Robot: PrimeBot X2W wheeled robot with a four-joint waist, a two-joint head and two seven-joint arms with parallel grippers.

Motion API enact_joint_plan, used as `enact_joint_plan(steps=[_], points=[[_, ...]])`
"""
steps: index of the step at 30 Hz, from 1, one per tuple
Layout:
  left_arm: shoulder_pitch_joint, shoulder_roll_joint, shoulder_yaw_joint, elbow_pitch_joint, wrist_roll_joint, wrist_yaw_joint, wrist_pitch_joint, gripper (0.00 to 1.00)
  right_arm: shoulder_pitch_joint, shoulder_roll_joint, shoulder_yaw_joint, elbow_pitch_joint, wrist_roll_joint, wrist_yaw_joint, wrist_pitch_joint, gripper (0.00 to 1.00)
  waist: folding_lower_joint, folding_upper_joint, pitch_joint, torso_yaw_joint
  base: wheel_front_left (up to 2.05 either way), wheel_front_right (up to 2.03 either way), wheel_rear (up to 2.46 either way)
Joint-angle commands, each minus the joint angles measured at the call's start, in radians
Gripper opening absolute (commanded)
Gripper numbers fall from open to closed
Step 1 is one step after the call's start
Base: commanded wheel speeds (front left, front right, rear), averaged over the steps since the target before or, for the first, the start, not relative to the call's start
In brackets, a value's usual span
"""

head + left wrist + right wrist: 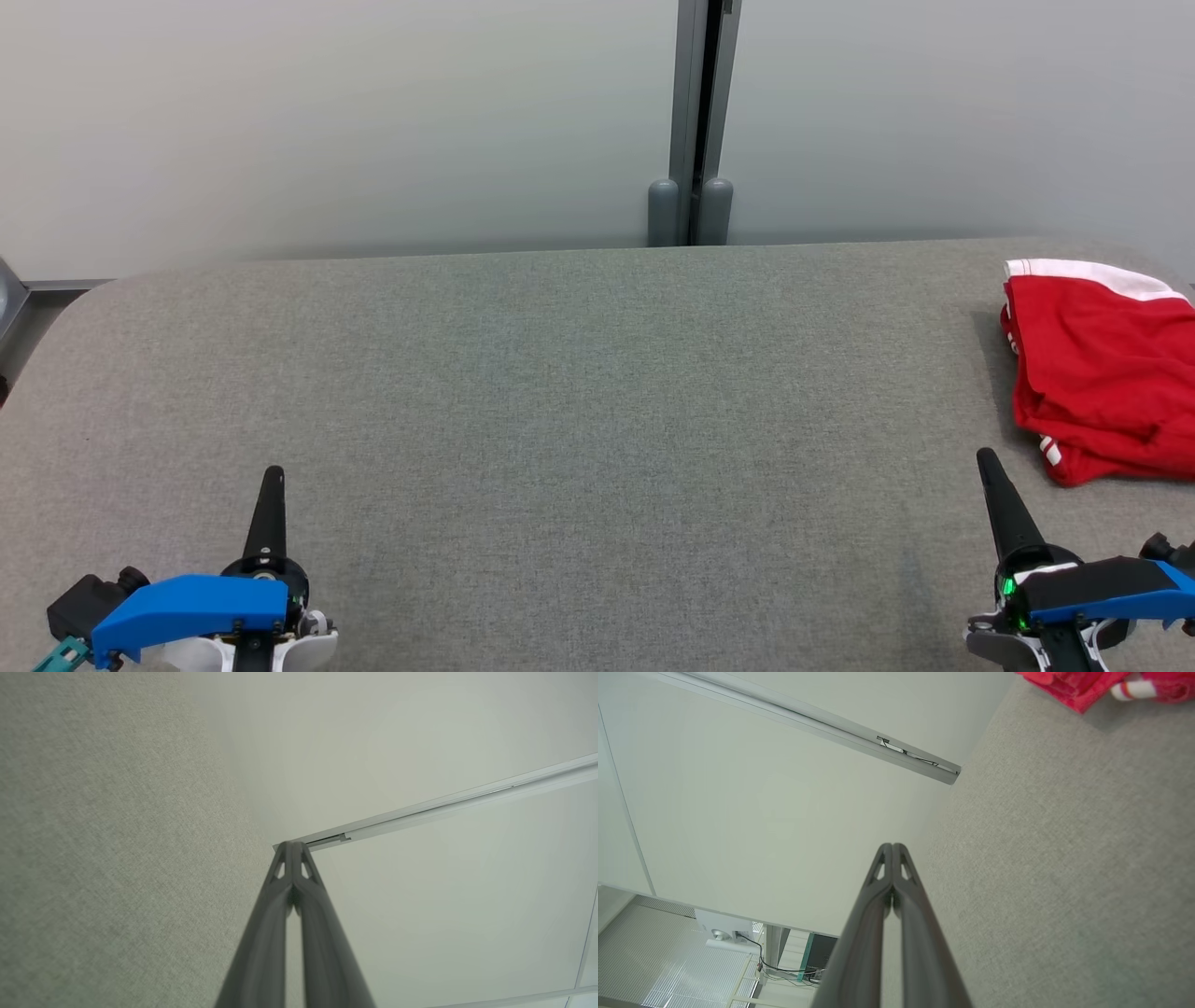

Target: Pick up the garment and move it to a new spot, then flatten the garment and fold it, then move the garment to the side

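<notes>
Table [560, 392]; garment [1106, 373] fuller in head cam

Head view overlooks table [560, 392]; low right wrist shares garment [1102, 373].

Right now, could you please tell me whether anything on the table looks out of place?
No: the red garment lies folded at the right edge of the grey table, running out of the head view. The left hand and right hand are shut, away from it.
</notes>
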Motion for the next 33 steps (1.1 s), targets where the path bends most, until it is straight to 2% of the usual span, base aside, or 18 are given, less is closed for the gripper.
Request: enact_joint_plan(steps=[1,33], points=[[-0.020,0.000,0.006,-0.015,-0.023,-0.002,0.008,0.00,-0.018,-0.008,-0.003,-0.004,0.029,0.000,0.005,0.00,-0.0001,-0.0001,0.000,0.000,0.00,0.00,0.00],[-0.031,-0.017,0.054,-0.051,-0.246,-0.002,0.075,0.00,-0.034,-0.010,-0.004,0.002,0.289,0.000,0.036,0.00,-0.0001,-0.0001,0.003,-0.003,0.00,0.00,0.00]])
